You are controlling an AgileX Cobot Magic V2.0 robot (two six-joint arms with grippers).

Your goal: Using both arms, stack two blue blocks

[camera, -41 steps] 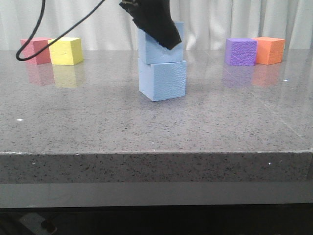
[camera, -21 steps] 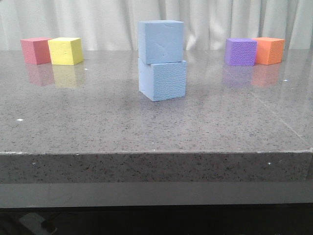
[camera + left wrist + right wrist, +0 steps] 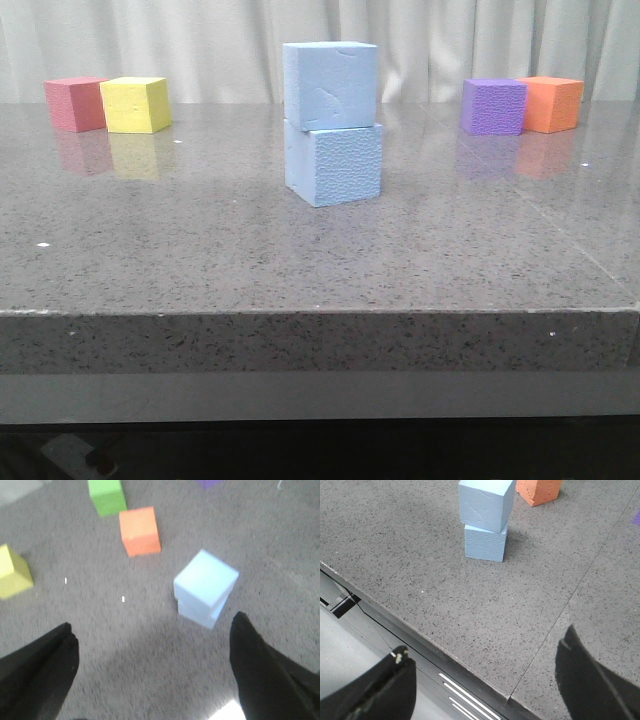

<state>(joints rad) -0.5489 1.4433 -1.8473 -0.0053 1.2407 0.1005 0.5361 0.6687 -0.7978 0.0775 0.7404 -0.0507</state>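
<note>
The two pale blue blocks stand stacked in the middle of the table. The upper block (image 3: 330, 85) rests on the lower block (image 3: 335, 165), turned slightly against it. Neither gripper touches them and neither shows in the front view. My left gripper (image 3: 153, 622) is open and empty, high above the table, with the stack's upper block (image 3: 206, 582) beyond its fingertips. My right gripper (image 3: 486, 641) is open and empty, over the table's front edge, well away from the stacked upper block (image 3: 485, 502) and lower block (image 3: 485, 544).
A red cube (image 3: 72, 103) and a yellow cube (image 3: 135, 104) stand at the back left. A purple cube (image 3: 493, 106) and an orange cube (image 3: 553, 103) stand at the back right. A green cube (image 3: 106, 496) shows in the left wrist view. The table's front edge (image 3: 445, 655) is under the right gripper.
Earlier a black gripper was at the upper blue block. It has let go and left the front view. The stack has stayed in place.
</note>
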